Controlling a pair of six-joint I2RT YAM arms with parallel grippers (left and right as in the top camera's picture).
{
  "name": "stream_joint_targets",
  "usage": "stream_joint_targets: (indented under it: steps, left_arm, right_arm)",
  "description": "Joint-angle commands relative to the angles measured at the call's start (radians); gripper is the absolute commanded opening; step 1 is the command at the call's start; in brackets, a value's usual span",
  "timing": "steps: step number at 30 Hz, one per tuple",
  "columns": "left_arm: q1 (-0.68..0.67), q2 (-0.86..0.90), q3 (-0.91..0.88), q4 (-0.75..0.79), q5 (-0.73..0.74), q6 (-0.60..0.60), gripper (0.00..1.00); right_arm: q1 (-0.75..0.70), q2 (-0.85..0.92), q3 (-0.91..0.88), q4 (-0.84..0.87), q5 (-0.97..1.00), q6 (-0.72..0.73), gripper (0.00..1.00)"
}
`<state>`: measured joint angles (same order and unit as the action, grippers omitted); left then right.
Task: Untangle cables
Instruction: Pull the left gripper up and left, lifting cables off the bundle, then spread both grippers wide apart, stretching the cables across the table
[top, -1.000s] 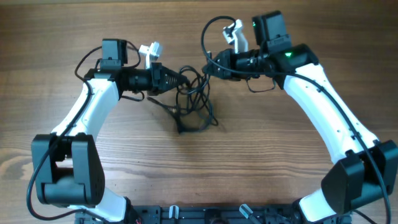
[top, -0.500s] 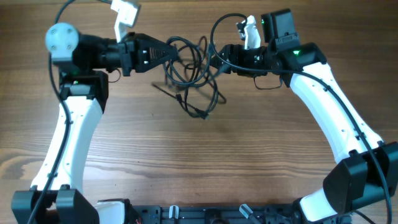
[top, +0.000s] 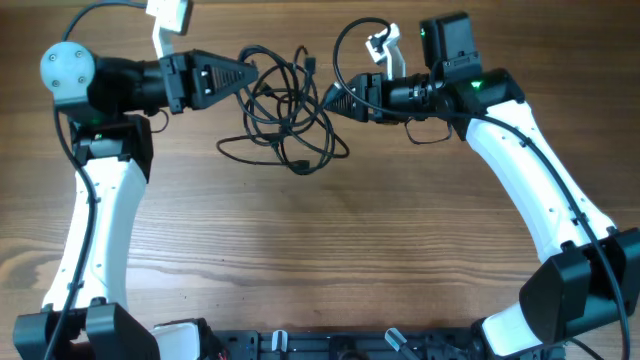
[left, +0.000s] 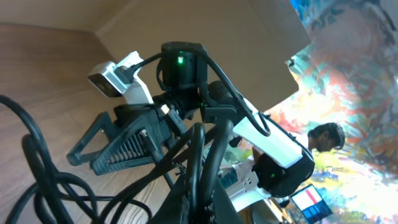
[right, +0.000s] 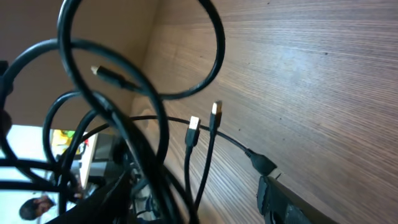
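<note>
Several thin black flexible cables (top: 292, 100) are noted, bunched into one loose tangle of overlapping loops. The tangle is strung between the two sets of jaws, over a brown wood-grain counter (top: 330, 250).

Left jaws: clenched on the cables. Strands at the tangle's left edge are gathered into the tips. From the left wrist, a thick bundle of strands is seen converging into the pinched tips at the bottom of the frame.

Right jaws: released and stood well apart. Several strands are passed through the gap between them, and none is seen pinched. The tips are placed against the tangle's right edge, facing the left jaws.

Look of the cables: round, smooth and slightly glossy, bent in wide curves without sharp kinks. The densest crossing is found midway between the two sets of jaws. The larger loops are spread on the robot's side of that line, and one long strand is trailed out beneath the left jaws.

Just ahead of the right jaws, two silver-tipped plugs (right: 194, 123) are hung side by side. A black moulded plug (right: 261, 163) is seen close beside one right finger.

Whether the lowest loops are rested on the counter cannot be told.
</note>
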<state>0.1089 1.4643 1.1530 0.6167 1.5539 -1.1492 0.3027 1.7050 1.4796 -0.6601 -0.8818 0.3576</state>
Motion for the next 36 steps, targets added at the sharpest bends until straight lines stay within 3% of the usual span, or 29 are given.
stream_joint_targets:
  steps: [1, 6, 8, 15, 23, 26, 29, 31, 33, 34, 36]
  left_arm:
    - [0.005, -0.009, 0.01, -0.008, -0.012, -0.008, 0.04]
    - [0.005, -0.009, 0.01, -0.008, -0.033, -0.008, 0.04]
    - [0.005, -0.009, 0.01, -0.008, -0.039, -0.008, 0.04]
    - [0.065, -0.009, 0.01, -0.007, -0.074, -0.013, 0.04]
    - [0.354, -0.009, 0.01, -0.088, -0.22, -0.009, 0.04]
    - [0.399, -0.009, 0.01, -0.21, -0.184, 0.068, 0.04]
    - [0.395, -0.009, 0.01, -0.599, -0.207, 0.393, 0.04]
    - [0.392, -0.009, 0.01, -0.901, -0.392, 0.629, 0.04]
    - [0.392, -0.009, 0.01, -1.067, -0.601, 0.764, 0.04]
    - [0.392, -0.009, 0.01, -1.162, -0.769, 0.821, 0.04]
    - [0.392, -0.009, 0.01, -1.226, -0.901, 0.828, 0.04]
  right_arm:
    - [0.017, -0.009, 0.012, 0.005, -0.037, -0.006, 0.67]
    - [0.106, 0.057, 0.012, 0.006, -0.01, 0.013, 0.67]
    - [0.137, 0.095, 0.012, 0.012, 0.021, 0.047, 0.62]
    - [0.113, 0.175, 0.012, 0.078, 0.089, 0.139, 0.05]
    - [0.042, 0.175, 0.01, -0.147, 0.336, 0.061, 0.04]
    - [0.036, 0.175, 0.01, -0.192, 0.331, -0.004, 0.04]
    - [0.036, 0.175, 0.01, -0.222, 0.316, -0.055, 0.04]
    - [0.024, 0.175, 0.01, -0.269, 0.325, -0.096, 0.04]
    - [-0.003, 0.175, 0.01, -0.305, 0.346, -0.124, 0.04]
    - [-0.037, 0.174, 0.01, -0.325, 0.358, -0.127, 0.04]
    - [-0.098, 0.174, 0.011, -0.33, 0.327, -0.151, 0.04]
